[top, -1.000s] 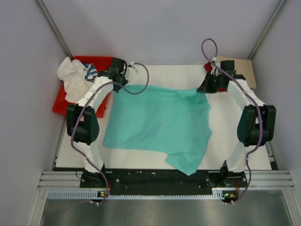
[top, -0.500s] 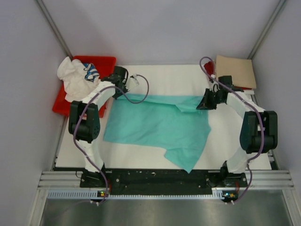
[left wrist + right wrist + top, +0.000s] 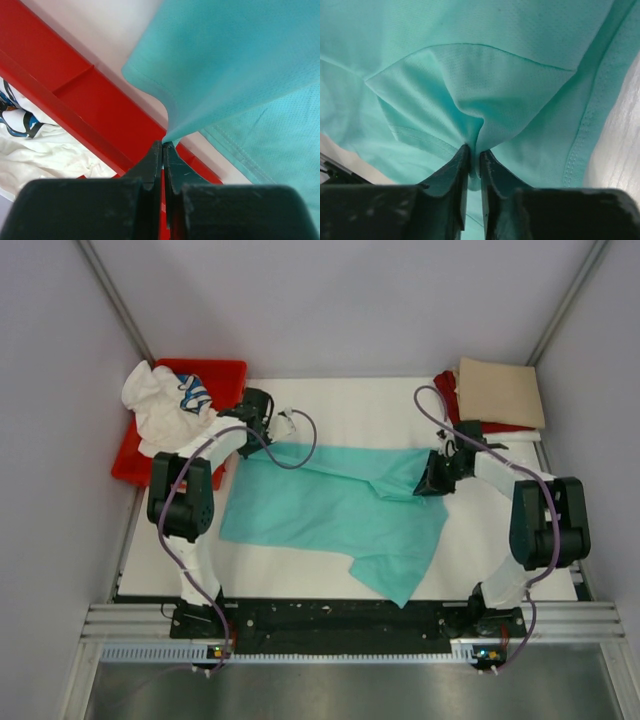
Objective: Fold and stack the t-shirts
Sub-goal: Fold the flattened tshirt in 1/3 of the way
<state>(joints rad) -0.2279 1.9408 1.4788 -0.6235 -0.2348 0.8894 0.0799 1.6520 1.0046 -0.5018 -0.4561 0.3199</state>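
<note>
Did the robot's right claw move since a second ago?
Yes. The right gripper has pulled back toward the near side, away from the tan shirt in the far corner, dragging the far edge of the teal shirt with it.

Teal t-shirt [image 3: 520, 75]: soft fine-mesh cloth, matt. Red tray [image 3: 100, 112]: smooth plastic, slight sheen. Table [image 3: 370, 405]: matt white.

The spread t-shirt [image 3: 330, 510] lies across the middle of the table [image 3: 370, 405]. My left gripper [image 3: 163, 145] pinches its far edge at 10 o'clock, my right gripper [image 3: 474, 150] at 2 o'clock. The tray [image 3: 215, 370] sits at the table's 10 o'clock corner, with crumpled t-shirts [image 3: 155, 405] in it. At 1 o'clock a folded t-shirt [image 3: 500, 390] lies on a lower t-shirt [image 3: 447, 390].
</note>
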